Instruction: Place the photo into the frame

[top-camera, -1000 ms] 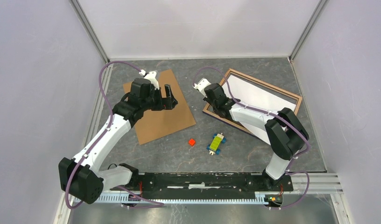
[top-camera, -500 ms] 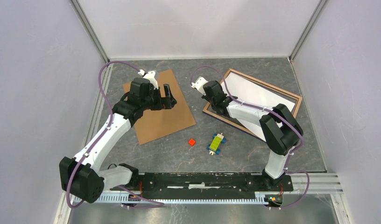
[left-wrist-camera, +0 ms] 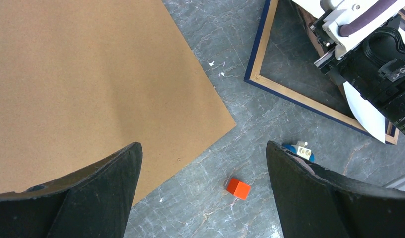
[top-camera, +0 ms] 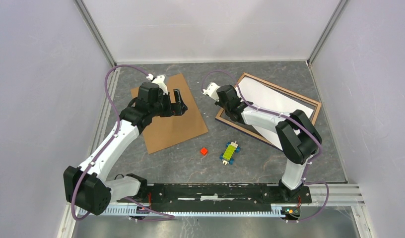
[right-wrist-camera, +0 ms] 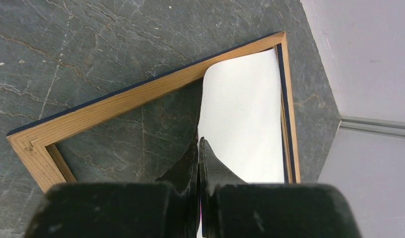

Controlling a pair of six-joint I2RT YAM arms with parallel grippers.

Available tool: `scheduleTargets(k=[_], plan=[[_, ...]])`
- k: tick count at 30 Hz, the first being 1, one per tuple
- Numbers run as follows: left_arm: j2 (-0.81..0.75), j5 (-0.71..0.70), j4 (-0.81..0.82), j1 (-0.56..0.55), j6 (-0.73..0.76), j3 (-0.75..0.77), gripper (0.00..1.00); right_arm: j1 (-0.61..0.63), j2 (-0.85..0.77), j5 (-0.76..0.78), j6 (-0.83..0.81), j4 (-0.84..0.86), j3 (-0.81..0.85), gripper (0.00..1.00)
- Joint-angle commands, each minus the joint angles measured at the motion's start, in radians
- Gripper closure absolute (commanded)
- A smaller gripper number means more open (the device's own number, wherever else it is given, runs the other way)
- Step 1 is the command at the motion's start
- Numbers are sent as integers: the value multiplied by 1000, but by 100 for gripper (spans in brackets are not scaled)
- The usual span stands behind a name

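While a red block (left-wrist-camera: 238, 188) and a small yellow-green toy (top-camera: 230, 150) lie loose on the grey table (top-camera: 270, 163) nearest the arm bases, the left gripper (left-wrist-camera: 203, 148) hangs spread wide and empty over the corner of the brown backing board (left-wrist-camera: 91, 74). Beyond it, the right gripper (right-wrist-camera: 198, 144) is clenched on the edge of the photo (right-wrist-camera: 242, 114), which lies partly inside the frame (right-wrist-camera: 106, 106). The sheet covers only one side of the opening, and bare table shows through the other. Seating it well likely means drawing the sheet low and flat toward the empty corner, letting each edge drop within the rails without creasing. The photo shows only its plain white back, one corner curling upward beside the far rail. The frame lies with its light wood face up, its outer edge dark blue.
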Motion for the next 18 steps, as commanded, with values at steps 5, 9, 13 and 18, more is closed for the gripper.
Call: scheduleTargets(k=[5,9,13,18], plan=[[7,30,38,5,-15,24,0,-6,-2,28,-70,-26,-3,100],[8,36,40,5,-17,25,0,-10,-2,59,-84,-27,-15,100],[7,39,41,4,-17,24,0,-15,2,54,-86,-17,-22,92],[5,37,41,6,-17,22,0,-21,7,60,-90,-16,-20,84]])
